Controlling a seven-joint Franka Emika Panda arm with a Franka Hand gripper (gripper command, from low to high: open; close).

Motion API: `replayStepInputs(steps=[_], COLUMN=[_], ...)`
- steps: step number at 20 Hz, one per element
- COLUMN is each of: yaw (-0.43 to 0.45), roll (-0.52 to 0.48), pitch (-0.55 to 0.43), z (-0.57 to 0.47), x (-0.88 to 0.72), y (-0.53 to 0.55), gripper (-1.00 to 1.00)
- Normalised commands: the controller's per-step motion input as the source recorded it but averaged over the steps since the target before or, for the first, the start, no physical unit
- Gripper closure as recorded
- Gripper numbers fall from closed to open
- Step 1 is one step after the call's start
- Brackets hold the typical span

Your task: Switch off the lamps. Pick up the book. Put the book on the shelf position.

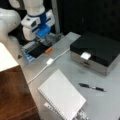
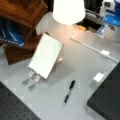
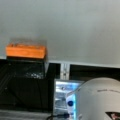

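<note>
- white and finely dotted, the book (image 1: pixel 62 94) is leaning tilted on a small stand near a front view's bottom, its spiral edge toward the left; in a front view (image 2: pixel 46 55) it is sitting just beside the shelf position (image 2: pixel 22 23), with nothing holding it.
- reddish-brown wood of the shelf position is also showing at a front view's left (image 1: pixel 13 92).
- the gripper (image 1: pixel 46 37) is hanging at the far edge of the tabletop (image 1: pixel 100 100), well apart from the book and close to an orange block (image 1: pixel 48 50) and a white cable switch (image 1: pixel 50 61).
- judging by the glowing lamp shade (image 2: pixel 68 10), the lamp step looks like the one in hand; it is calling for a straight, gentle press, square on the switch.
- the fingers are not showing clearly in any view, so i cannot tell whether they are open or closed.
- the wrist view is giving the orange block (image 3: pixel 25 50), grey tabletop and part of the arm.
- a black pen (image 1: pixel 91 87) is lying near the book.
</note>
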Motion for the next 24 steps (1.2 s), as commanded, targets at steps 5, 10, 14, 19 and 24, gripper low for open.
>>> replayStepInputs(steps=[5, 10, 14, 19, 24], yaw=[-0.086, -0.067, -0.055, -0.043, -0.028], roll=[0.045, 0.040, 0.065, 0.057, 0.000], pitch=[-0.163, -0.166, -0.157, -0.158, -0.179], z=[-0.26, -0.26, -0.23, -0.22, -0.38], x=[-0.08, -0.07, -0.12, -0.14, -0.18], y=[0.09, 0.04, 0.03, 0.01, -0.04], gripper=[1.00, 1.00, 1.00, 1.00, 1.00])
